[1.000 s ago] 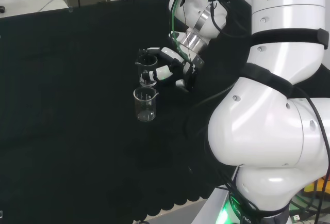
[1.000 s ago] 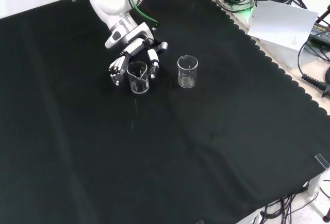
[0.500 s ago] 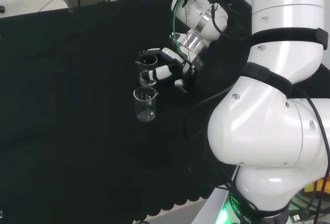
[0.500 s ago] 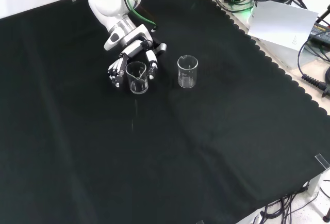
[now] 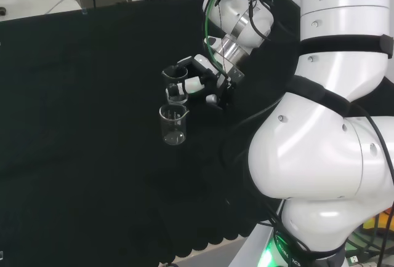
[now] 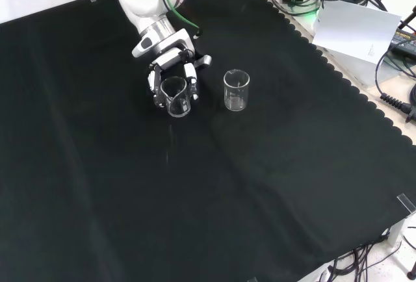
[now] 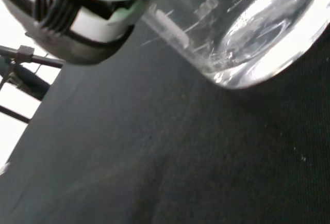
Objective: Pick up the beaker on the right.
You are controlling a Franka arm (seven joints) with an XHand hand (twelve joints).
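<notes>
1. The robot hand point(image 6: 170, 77) is curling its fingers point(image 6: 192, 82) around one clear beaker point(image 6: 177, 96), which is standing left of the other beaker point(image 6: 236, 89) in the front view.
2. In the wrist view, the held beaker's base point(image 7: 258, 53) is sitting at or just above the counter point(image 6: 247, 184); I cannot tell which.
3. Doing this well probably means lifting straight up, keeping the beaker upright and clear of its neighbour.

Even bright room light, glare on beaker point(image 7: 247, 33), blurred hand point(image 7: 87, 12)
</notes>
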